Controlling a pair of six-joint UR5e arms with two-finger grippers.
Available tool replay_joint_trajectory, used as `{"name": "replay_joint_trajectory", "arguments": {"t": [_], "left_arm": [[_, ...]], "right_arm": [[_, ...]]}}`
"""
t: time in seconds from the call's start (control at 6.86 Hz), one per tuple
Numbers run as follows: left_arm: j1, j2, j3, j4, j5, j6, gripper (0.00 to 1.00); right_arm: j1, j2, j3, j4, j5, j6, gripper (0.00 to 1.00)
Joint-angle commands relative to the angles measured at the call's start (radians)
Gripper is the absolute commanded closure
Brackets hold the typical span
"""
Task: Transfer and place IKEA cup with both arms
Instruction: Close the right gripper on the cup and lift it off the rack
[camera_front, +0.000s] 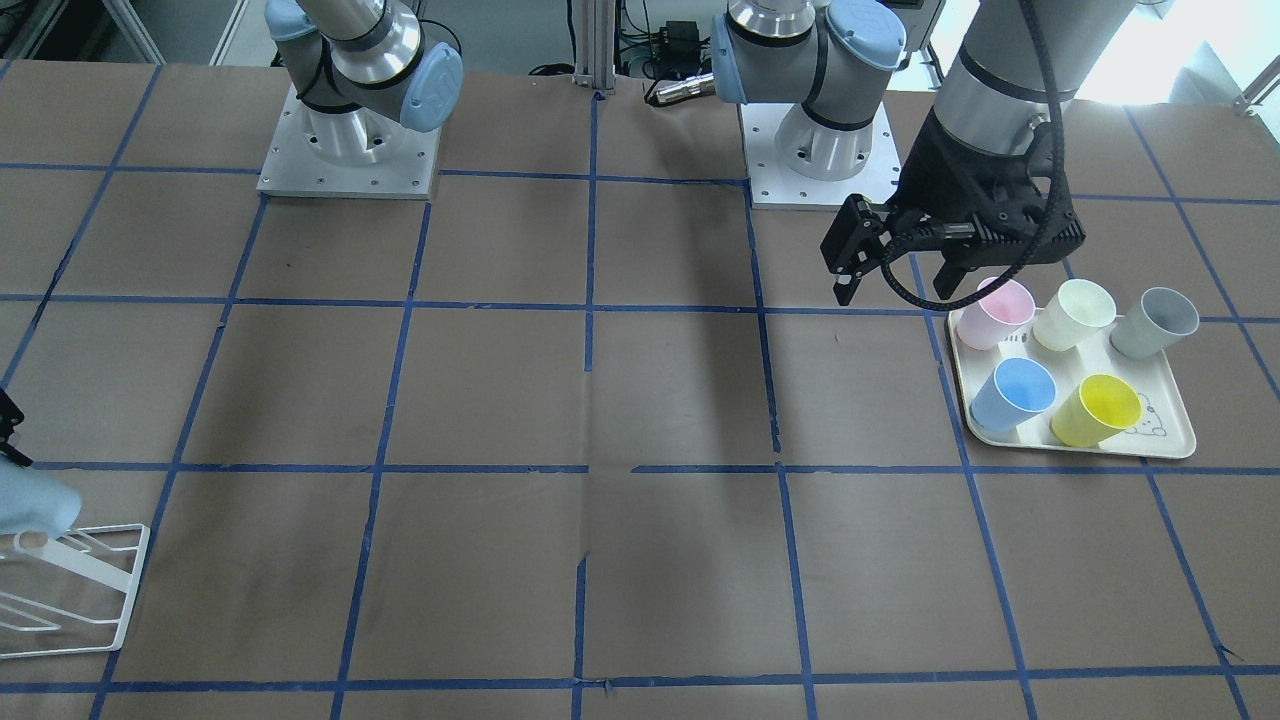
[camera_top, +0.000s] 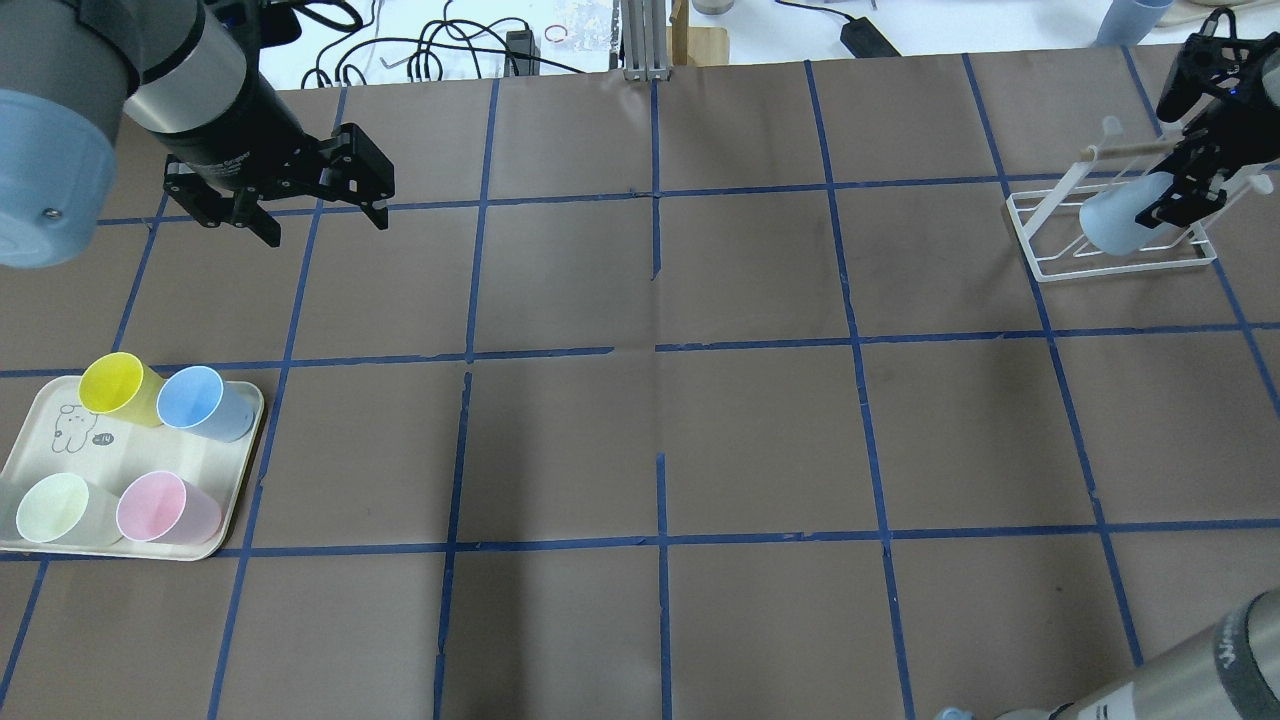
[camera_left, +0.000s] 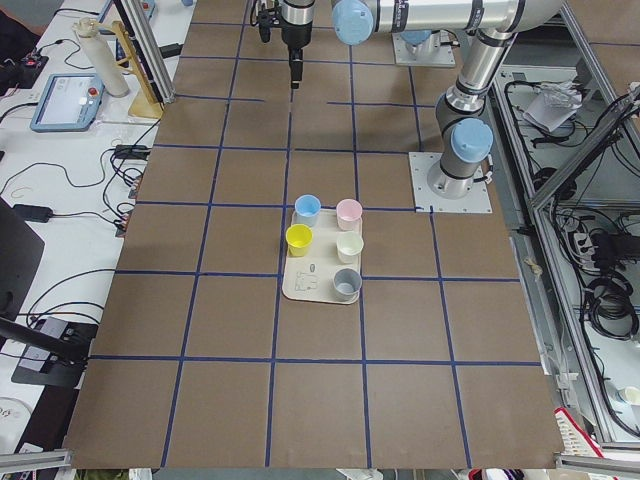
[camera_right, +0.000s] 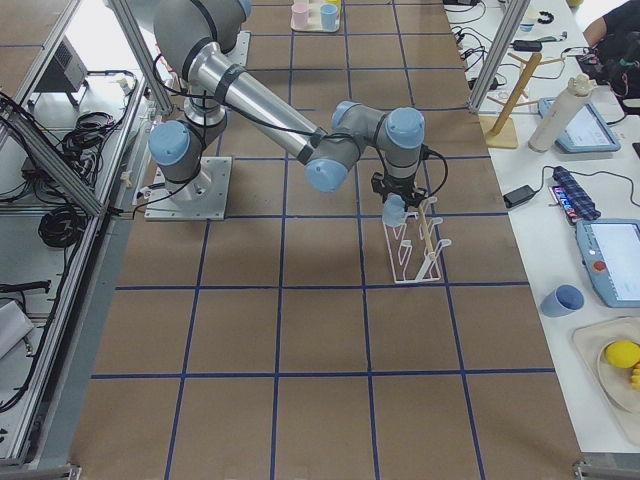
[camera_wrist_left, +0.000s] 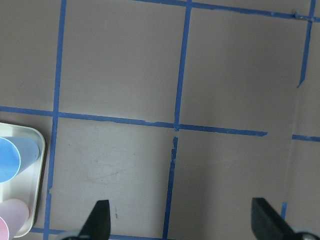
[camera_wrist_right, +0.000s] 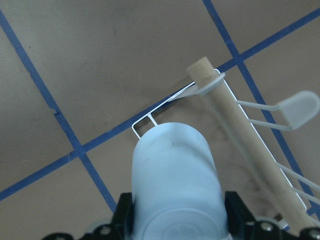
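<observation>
The pale powder-blue IKEA cup (camera_top: 1115, 225) is held tilted over the white wire rack (camera_top: 1060, 262) at the table's far right. My right gripper (camera_top: 1185, 195) is shut on the cup's base end, with the mouth pointing away from it. The right wrist view shows the cup (camera_wrist_right: 175, 175) just beside the rack's wooden dowel (camera_wrist_right: 240, 145); I cannot tell whether they touch. The front view shows the cup (camera_front: 35, 500) at its left edge, above the rack (camera_front: 75, 590). My left gripper (camera_top: 325, 225) is open and empty above bare table, beyond the tray (camera_top: 238, 480).
The cream tray (camera_front: 1170, 445) holds a pink cup (camera_front: 995, 312), a cream cup (camera_front: 1075, 314), a grey cup (camera_front: 1155, 322), a sky-blue cup (camera_front: 1015, 393) and a yellow cup (camera_front: 1097, 410). Blue tape lines grid the brown table.
</observation>
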Motion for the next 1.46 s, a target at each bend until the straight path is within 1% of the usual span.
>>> {"name": "replay_joint_trajectory", "arguments": {"t": [0.0, 0.29, 0.44, 0.58, 0.73, 0.87, 1.02, 1.17, 1.31], "left_arm": [[0.000, -0.003, 0.000, 0.000, -0.007, 0.000, 0.00], [0.002, -0.002, 0.001, 0.001, -0.008, 0.000, 0.00], [0.002, -0.002, 0.001, 0.001, -0.014, -0.001, 0.00], [0.003, 0.000, 0.000, 0.001, -0.066, -0.001, 0.00], [0.014, 0.013, -0.020, 0.001, -0.127, 0.000, 0.00], [0.049, 0.016, -0.020, 0.000, -0.196, 0.000, 0.00], [0.095, 0.018, -0.022, -0.037, -0.312, 0.002, 0.00], [0.124, 0.021, -0.023, -0.116, -0.421, 0.047, 0.00], [0.152, 0.020, -0.026, -0.187, -0.457, 0.154, 0.00]], "right_arm": [[0.000, -0.093, -0.005, 0.112, -0.007, 0.011, 0.42], [0.000, -0.205, -0.005, 0.225, -0.028, 0.026, 0.42], [0.000, -0.239, -0.003, 0.270, -0.041, 0.029, 0.42], [0.000, -0.265, -0.002, 0.302, -0.035, 0.056, 0.42], [0.004, -0.294, -0.002, 0.362, -0.012, 0.087, 0.44], [0.007, -0.317, 0.012, 0.403, 0.061, 0.113, 0.44], [0.007, -0.318, 0.012, 0.496, 0.188, 0.164, 0.45], [0.007, -0.315, 0.014, 0.598, 0.343, 0.231, 0.45], [0.012, -0.308, 0.017, 0.687, 0.482, 0.265, 0.45]]}}
